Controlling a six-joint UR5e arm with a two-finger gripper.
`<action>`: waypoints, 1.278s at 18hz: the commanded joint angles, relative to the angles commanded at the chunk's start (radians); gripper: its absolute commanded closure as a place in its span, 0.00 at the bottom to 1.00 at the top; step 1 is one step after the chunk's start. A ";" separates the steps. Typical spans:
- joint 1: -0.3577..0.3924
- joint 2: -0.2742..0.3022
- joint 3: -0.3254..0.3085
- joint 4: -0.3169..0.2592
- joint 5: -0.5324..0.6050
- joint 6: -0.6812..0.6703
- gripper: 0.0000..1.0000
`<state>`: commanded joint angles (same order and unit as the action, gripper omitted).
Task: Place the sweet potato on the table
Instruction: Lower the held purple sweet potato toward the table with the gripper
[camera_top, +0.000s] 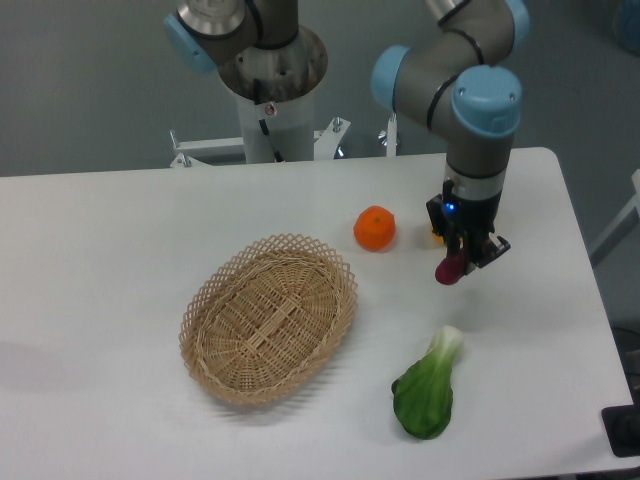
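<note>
End effector: The end effector (463, 256) pointed straight down over the right half of the counter, its dark fingers clenched on the sweet potato, a small blue light glowing on the housing above them.

Sweet potato: The sweet potato (450, 268) appeared as a small reddish-purple stub with a rounded lower end, poking out below and to the left of the fingers; it hung at the end effector, right of the orange fruit and above the leafy vegetable in the picture.

Hidden from view: Only the tuber's lower end was visible, the rest covered by the fingers, so its full length could not be judged. Its tip hung clear of the counter. A sliver of yellow-orange (437, 237) showed behind the end effector's left edge, too little of it to identify.

Arm: The grey arm (470, 70) with pale blue joint caps reached in from the top of the frame, its upper links cut off by the edge, and its base column (272, 95) stood behind the counter's far side.

Orange fruit: A round orange fruit (374, 228) sat on the counter just left of the end effector, apart from it.

Leafy vegetable: A green leafy vegetable (428, 387) with a pale stem lay nearer the front edge, below the end effector.

Basket: An oval woven wicker basket (268, 318) rested left of centre, well apart from the end effector.

Counter: The white counter (100, 250) had rounded corners, and its front edge ran out of frame.
</note>
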<state>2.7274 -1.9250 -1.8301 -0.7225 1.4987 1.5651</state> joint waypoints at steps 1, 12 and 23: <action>0.000 -0.014 0.000 0.012 0.000 -0.044 0.73; 0.000 -0.089 -0.020 0.069 0.000 0.035 0.73; -0.002 -0.098 -0.025 0.072 0.000 0.027 0.15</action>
<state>2.7259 -2.0233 -1.8546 -0.6504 1.4987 1.5923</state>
